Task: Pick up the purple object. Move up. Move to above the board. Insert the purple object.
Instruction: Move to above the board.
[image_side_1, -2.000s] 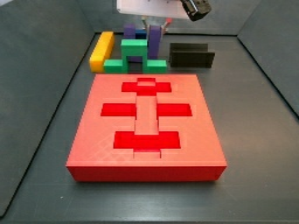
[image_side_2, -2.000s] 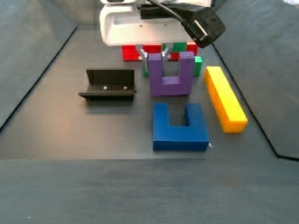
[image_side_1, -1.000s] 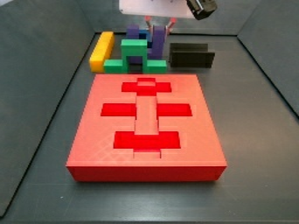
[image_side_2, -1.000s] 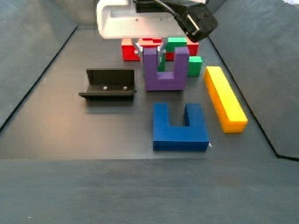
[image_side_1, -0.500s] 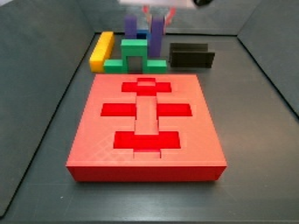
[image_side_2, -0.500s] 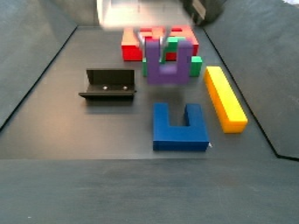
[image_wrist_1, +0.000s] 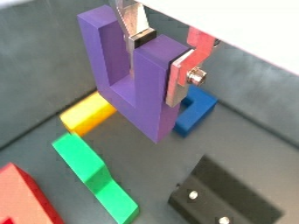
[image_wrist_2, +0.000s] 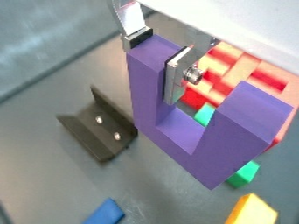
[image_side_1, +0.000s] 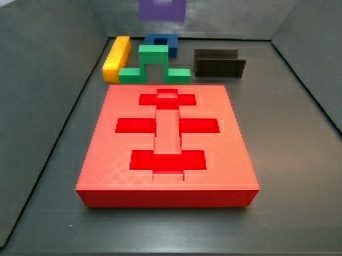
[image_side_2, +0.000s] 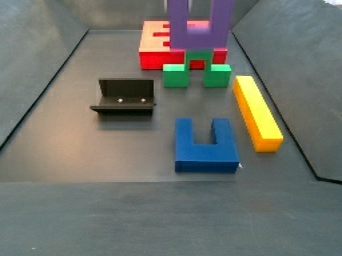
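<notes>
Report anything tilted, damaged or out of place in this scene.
Nothing stands out. The tool holds the purple object upright by one prong, clear of the floor. The board, green block, yellow bar, blue block and fixture look undamaged.

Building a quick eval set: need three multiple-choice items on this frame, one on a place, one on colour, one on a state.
1. Where is the purple object?
A. Lifted clear of the floor
B. Lying on the board
C. Inside the fixture

2. What colour is the long bar beside the blue block?
A. Green
B. Yellow
C. Red

3. What is the end effector doing?
A. Open, empty
B. Shut on the green block
C. Shut on one prong of the purple object

Key: 1 A, it hangs high in both side views. 2 B, yellow in a side view. 3 C, both wrist views show fingers clamping one prong.
</notes>
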